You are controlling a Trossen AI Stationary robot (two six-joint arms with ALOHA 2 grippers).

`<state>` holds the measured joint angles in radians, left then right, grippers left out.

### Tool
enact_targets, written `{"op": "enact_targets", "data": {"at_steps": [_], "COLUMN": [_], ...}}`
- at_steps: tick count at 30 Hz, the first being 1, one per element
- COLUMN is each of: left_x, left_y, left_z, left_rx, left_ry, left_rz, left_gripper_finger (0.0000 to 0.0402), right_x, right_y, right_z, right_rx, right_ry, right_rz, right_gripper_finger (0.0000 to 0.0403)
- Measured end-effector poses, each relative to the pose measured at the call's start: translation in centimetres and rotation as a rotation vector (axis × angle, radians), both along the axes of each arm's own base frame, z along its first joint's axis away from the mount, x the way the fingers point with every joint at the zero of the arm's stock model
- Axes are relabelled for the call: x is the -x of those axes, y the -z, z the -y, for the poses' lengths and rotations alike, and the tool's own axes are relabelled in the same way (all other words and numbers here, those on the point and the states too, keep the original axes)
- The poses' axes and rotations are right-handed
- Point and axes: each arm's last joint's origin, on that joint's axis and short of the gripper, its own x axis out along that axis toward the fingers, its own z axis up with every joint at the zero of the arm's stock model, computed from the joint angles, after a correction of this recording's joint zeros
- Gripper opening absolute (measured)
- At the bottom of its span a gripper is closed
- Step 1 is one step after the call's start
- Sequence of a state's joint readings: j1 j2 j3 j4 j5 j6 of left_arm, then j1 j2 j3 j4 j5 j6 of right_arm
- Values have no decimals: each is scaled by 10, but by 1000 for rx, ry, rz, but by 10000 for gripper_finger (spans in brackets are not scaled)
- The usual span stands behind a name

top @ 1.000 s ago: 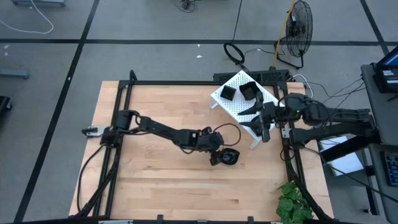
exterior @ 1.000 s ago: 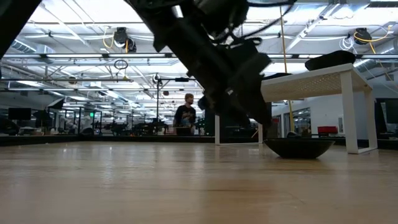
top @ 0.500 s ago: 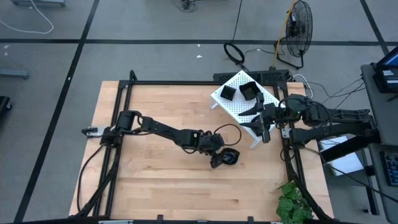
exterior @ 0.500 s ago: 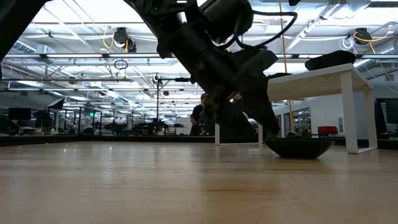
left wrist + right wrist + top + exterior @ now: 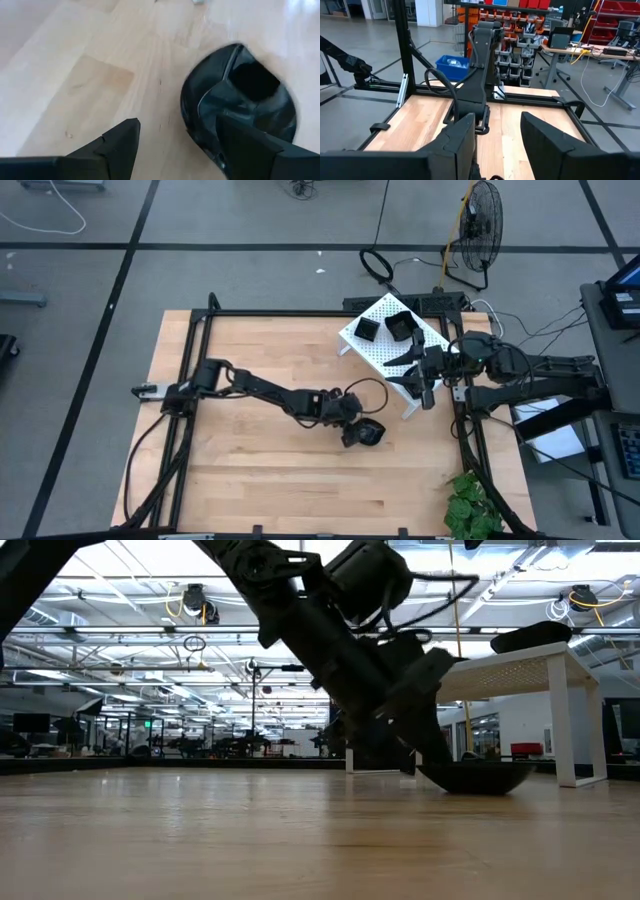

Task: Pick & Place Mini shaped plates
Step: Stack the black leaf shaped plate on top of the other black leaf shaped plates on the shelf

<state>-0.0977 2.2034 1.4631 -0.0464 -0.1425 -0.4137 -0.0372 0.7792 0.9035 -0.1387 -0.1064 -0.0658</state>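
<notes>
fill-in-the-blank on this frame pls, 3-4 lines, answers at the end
1. The left gripper is lowered at a black mini plate lying on the ____ tabletop.
2. Its jaws stand ____, one finger over the plate's rim.
3. The white perforated rack carries ____ black plates in the high view.
4. The right gripper waits beside the ____.

Missing words: wooden; open; two; rack

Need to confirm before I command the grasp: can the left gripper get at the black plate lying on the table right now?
Probably yes. The left gripper is open right at the black plate, one finger over its rim, the other on bare wood; nothing lies between.
</notes>
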Motion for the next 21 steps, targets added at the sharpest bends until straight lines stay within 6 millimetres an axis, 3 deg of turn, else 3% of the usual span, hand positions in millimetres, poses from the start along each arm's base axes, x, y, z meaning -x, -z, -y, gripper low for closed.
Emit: {"op": "enact_targets", "data": {"at_steps": [9, 21], "left_x": [-1, 1], "left_y": [-2, -1], "left_z": [0, 1], "left_rx": [18, 86], "left_ry": [31, 46], "left_rz": [8, -10], "left_gripper_finger": [253, 96], "right_x": [0, 0], "right_y": [0, 0], "right_z": [0, 0], "right_rx": [1, 3], "right_ry": [0, 1], "right_rz": [0, 0], "right_gripper_finger": [144, 144]}}
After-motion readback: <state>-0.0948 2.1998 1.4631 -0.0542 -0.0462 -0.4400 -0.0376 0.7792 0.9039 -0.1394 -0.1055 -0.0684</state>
